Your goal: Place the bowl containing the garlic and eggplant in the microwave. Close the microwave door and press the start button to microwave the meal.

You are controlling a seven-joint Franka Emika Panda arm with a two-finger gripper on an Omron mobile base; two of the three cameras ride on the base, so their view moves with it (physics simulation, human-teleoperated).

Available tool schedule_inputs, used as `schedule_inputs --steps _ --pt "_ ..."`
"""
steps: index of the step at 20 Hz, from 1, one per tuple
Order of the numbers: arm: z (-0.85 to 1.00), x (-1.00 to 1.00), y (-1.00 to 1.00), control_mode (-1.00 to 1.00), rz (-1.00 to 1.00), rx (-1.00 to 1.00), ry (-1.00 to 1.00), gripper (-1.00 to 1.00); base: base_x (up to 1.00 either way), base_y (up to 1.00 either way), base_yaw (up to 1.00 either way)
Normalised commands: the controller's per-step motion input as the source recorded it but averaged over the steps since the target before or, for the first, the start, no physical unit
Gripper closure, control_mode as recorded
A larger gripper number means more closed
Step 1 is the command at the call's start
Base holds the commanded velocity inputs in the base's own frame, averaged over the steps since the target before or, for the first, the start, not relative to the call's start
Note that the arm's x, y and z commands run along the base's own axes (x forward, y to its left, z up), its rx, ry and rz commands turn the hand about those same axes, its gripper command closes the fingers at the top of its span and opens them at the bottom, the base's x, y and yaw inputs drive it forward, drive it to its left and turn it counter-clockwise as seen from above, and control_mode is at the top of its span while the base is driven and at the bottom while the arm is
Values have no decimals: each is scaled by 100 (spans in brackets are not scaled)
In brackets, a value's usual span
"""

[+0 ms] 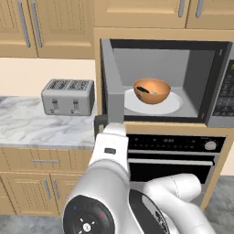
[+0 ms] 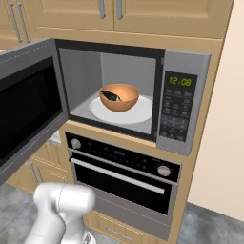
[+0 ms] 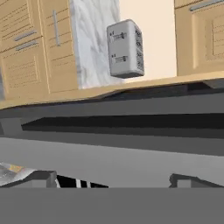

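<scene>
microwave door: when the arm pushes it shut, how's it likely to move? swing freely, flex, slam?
The microwave door looks like a rigid framed glass panel, so it probably won't flex. It stands wide open on its left side, so a push should swing it in an arc. The open gripper sits at its outer edge; pushing there may feel less controlled.

Base views flanking microwave (image 1: 164,82) — shared

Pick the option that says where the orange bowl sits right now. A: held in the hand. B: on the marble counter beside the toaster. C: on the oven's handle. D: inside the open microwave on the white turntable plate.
D: the bowl rests on the white plate inside the microwave, whose door stands swung open.
</scene>
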Motion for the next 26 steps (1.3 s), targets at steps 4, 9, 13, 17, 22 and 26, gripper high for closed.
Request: schedule_inputs --steps 4,9,13,17,22,26 --pt "0 7 63 -100 -3 -17 0 -100 0 0 0" --pt "0 -30 72 -100 -2 -20 -31 -100 0 0 0" --pt "0 -28 95 -100 -4 -24 -36 -100 0 0 0" --pt "0 15 80 -100 -18 -17 -6 -100 0 0 0" --pt "0 54 9 -100 -30 -5 0 -100 0 0 0" --pt "0 53 0 -100 -32 -2 0 -100 0 0 0"
